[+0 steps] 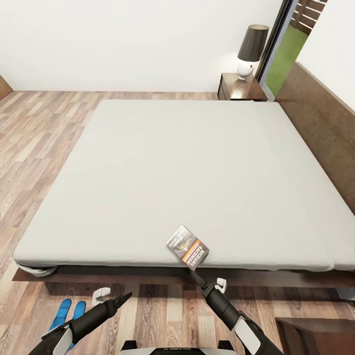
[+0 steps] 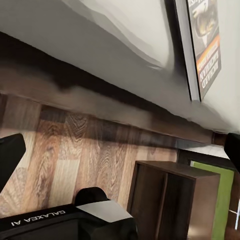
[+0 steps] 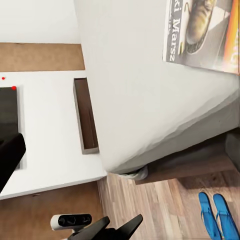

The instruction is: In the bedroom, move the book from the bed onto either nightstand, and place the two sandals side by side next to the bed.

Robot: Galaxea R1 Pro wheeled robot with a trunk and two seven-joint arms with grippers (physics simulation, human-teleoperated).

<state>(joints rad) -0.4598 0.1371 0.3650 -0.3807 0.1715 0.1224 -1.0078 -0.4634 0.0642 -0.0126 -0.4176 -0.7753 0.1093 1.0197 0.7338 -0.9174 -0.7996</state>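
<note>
Thin paperback book w/ orange band (image 1: 188, 246) lies flat at the near edge of the large light-grey mattress on its dark-brown wood bed frame (image 1: 148, 273). Right gripper (image 1: 197, 279) sits just below it at the bed's edge; can't tell its jaw state. Left gripper (image 1: 122, 298) hangs over the plank floor (image 1: 162, 315), apparently open & empty. 2 bright-blue flat sandals (image 1: 68, 315) lie side by side near the bed. Dark-brown nightstand (image 1: 241, 88) w/ lamp (image 1: 250, 49) stands at the far side.

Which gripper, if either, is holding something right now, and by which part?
Nothing is held. The book lies on the bed near its edge, with the right gripper just short of it; the left gripper hangs empty above the floor.
</note>
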